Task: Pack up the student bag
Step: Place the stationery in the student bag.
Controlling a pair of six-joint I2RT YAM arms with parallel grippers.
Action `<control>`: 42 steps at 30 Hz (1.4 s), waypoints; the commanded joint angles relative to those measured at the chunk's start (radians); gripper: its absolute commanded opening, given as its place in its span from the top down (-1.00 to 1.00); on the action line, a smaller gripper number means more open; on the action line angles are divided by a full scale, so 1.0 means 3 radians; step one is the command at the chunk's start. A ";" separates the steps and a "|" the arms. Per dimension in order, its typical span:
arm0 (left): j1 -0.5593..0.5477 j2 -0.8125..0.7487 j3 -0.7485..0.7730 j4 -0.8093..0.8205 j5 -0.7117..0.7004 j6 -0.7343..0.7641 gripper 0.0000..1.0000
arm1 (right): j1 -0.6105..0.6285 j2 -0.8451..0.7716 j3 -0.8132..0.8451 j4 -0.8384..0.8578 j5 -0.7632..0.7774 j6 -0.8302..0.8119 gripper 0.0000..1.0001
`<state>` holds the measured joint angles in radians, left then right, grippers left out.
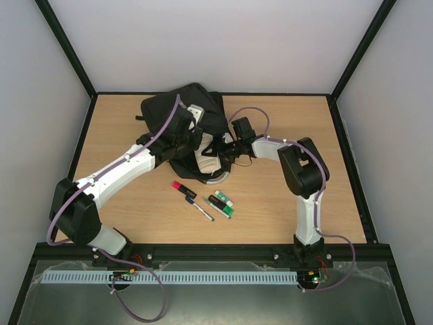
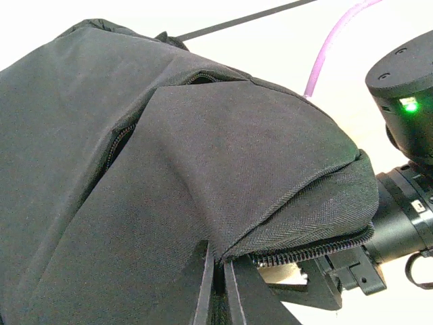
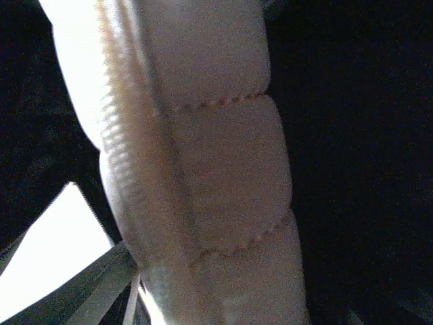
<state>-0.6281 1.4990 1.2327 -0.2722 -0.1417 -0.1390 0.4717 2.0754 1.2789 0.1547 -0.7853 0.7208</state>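
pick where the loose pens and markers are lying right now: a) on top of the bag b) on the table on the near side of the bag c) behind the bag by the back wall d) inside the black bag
b: the pens and markers lie on the bare wood of the table, nearer the arm bases than the student bag, between the two arms.

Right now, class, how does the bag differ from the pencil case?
The bag is black and large; the pencil case is beige and small. The bag's fabric is flat, the pencil case's quilted. Both are soft, with zips.
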 commanded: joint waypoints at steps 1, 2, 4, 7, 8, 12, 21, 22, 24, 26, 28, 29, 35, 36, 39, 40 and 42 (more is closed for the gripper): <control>-0.0054 -0.0198 0.0033 0.0230 0.0074 0.0001 0.95 | 0.0018 -0.0364 -0.0094 -0.0329 0.0320 -0.0500 -0.25; -0.0054 -0.0200 0.0033 0.0228 0.0069 -0.0001 0.95 | 0.0018 -0.0426 -0.0103 -0.0402 0.0388 -0.0594 -0.29; -0.0054 -0.0205 0.0033 0.0223 0.0064 0.0003 0.95 | 0.0018 -0.0544 -0.0148 -0.0508 0.0514 -0.0751 -0.35; -0.0054 -0.0218 0.0022 0.0227 0.0046 0.0008 0.95 | 0.0018 -0.0752 -0.0263 -0.0568 0.0617 -0.0943 -0.43; -0.0054 -0.0221 0.0018 0.0226 0.0035 0.0013 0.95 | 0.0018 -0.0812 -0.0299 -0.0598 0.0643 -0.0998 -0.44; -0.0054 -0.0216 0.0022 0.0212 0.0021 0.0024 0.95 | 0.0018 -0.1050 -0.0452 -0.0771 0.0730 -0.1271 -0.52; -0.0051 -0.0198 0.0051 0.0165 0.0047 0.0039 0.95 | 0.0059 -0.1707 -0.1038 -0.0961 0.1027 -0.2078 -0.32; -0.0049 -0.0193 0.0057 0.0161 0.0048 0.0040 0.95 | 0.0092 -0.1778 -0.1088 -0.0973 0.1083 -0.2229 -0.21; -0.0053 -0.0191 0.0061 0.0149 0.0048 0.0044 0.95 | 0.0203 -0.1935 -0.1195 -0.0961 0.1226 -0.2569 0.07; -0.0049 -0.0190 0.0063 0.0146 0.0053 0.0044 0.95 | 0.0360 -0.2078 -0.1298 -0.0921 0.1416 -0.2985 0.31; -0.0049 -0.0191 0.0063 0.0143 0.0047 0.0044 0.95 | 0.0552 -0.2193 -0.1391 -0.0868 0.1616 -0.3264 0.55; -0.0049 -0.0195 0.0063 0.0145 0.0048 0.0042 0.95 | 0.0639 -0.2216 -0.1426 -0.0844 0.1712 -0.3369 0.65; -0.0049 -0.0196 0.0068 0.0119 0.0063 0.0044 0.95 | 0.1113 -0.2101 -0.1603 -0.0530 0.2425 -0.3923 0.82; -0.0049 -0.0195 0.0073 0.0118 0.0065 0.0044 0.95 | 0.1156 -0.2049 -0.1615 -0.0471 0.2514 -0.3982 0.83; -0.0049 -0.0190 0.0073 0.0113 0.0073 0.0049 0.95 | 0.1199 -0.1887 -0.1571 -0.0339 0.2701 -0.4107 0.91; -0.0049 -0.0187 0.0073 0.0115 0.0077 0.0051 0.95 | 0.1199 -0.1829 -0.1544 -0.0311 0.2740 -0.4134 0.92; -0.0049 -0.0184 0.0072 0.0110 0.0090 0.0051 0.95 | 0.1203 -0.1757 -0.1511 -0.0230 0.2825 -0.4175 0.93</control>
<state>-0.6357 1.4712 1.2304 -0.3016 -0.1333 -0.1307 0.8272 1.5047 0.8085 0.0174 -0.0486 -0.4484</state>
